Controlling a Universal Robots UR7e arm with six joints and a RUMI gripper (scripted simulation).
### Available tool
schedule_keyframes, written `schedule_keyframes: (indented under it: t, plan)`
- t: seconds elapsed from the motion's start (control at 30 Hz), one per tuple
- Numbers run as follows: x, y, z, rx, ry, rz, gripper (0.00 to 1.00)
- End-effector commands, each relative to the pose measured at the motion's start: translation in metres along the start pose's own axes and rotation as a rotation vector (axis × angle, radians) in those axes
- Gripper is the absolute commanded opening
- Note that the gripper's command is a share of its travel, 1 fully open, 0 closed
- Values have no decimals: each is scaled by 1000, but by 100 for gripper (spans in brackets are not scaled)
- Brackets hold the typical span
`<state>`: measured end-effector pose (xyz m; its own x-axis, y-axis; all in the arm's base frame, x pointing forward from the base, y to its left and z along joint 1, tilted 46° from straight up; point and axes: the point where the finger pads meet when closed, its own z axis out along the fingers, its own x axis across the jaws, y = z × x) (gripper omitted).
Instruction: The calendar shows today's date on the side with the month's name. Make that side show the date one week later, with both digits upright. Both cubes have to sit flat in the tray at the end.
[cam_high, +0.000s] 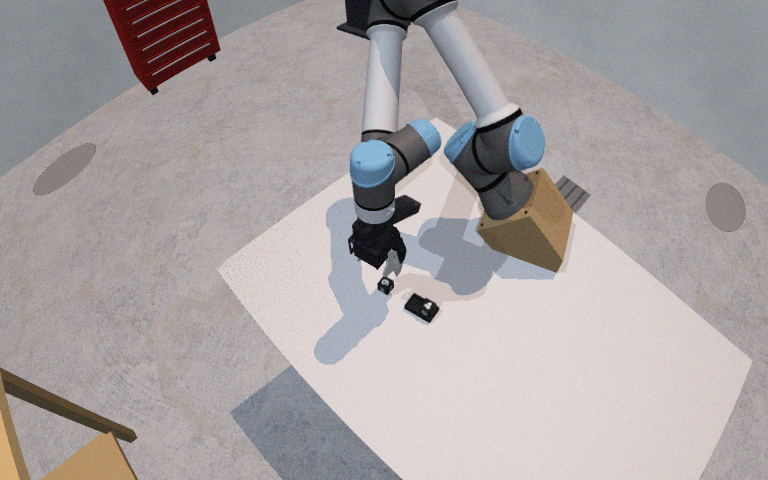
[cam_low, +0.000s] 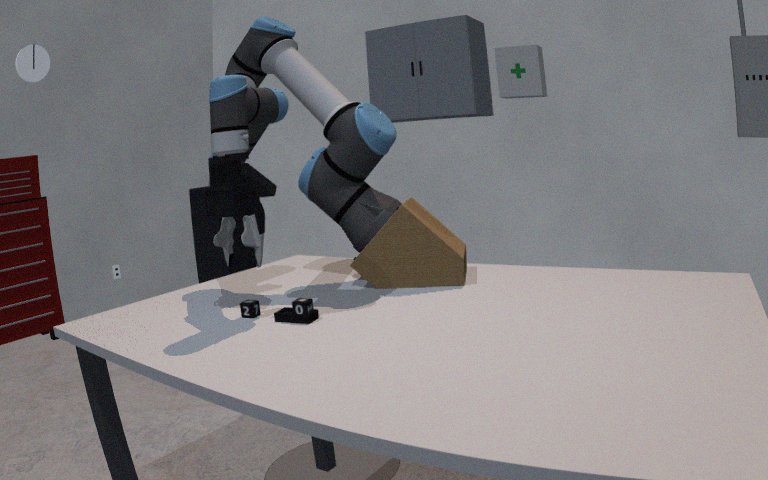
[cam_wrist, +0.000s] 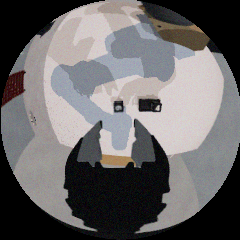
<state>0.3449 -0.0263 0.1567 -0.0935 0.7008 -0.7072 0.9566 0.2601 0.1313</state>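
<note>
A small black tray (cam_high: 414, 301) (cam_low: 284, 316) (cam_wrist: 146, 104) lies on the white table (cam_high: 509, 367). One black cube (cam_high: 429, 307) (cam_low: 302, 307) (cam_wrist: 157, 106) sits in the tray's right half, with a 4 on top and a 0 on the side that faces the exterior view. The other black cube (cam_high: 385, 285) (cam_low: 249, 309) (cam_wrist: 118, 105) lies on the table just left of the tray, apart from it, and shows a 2 on that same side. My gripper (cam_high: 391, 270) (cam_low: 242, 261) (cam_wrist: 117, 120) is open and empty. It hangs well above the loose cube.
The arm's wooden wedge base (cam_high: 535, 229) (cam_low: 416, 251) stands on the table behind the tray. A red tool cabinet (cam_high: 164, 33) (cam_low: 22, 249) stands on the floor off the table's left side.
</note>
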Motion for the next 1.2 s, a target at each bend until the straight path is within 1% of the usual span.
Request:
schedule_keyframes:
  t: [0.0, 0.87, 1.03, 1.17]
  plan:
    - [0, 0, -1, 0, 0, 0, 100]
    - [0, 0, -1, 0, 0, 13, 100]
    - [0, 0, -1, 0, 0, 67, 100]
    - [1, -1, 0, 0, 0, 151, 100]
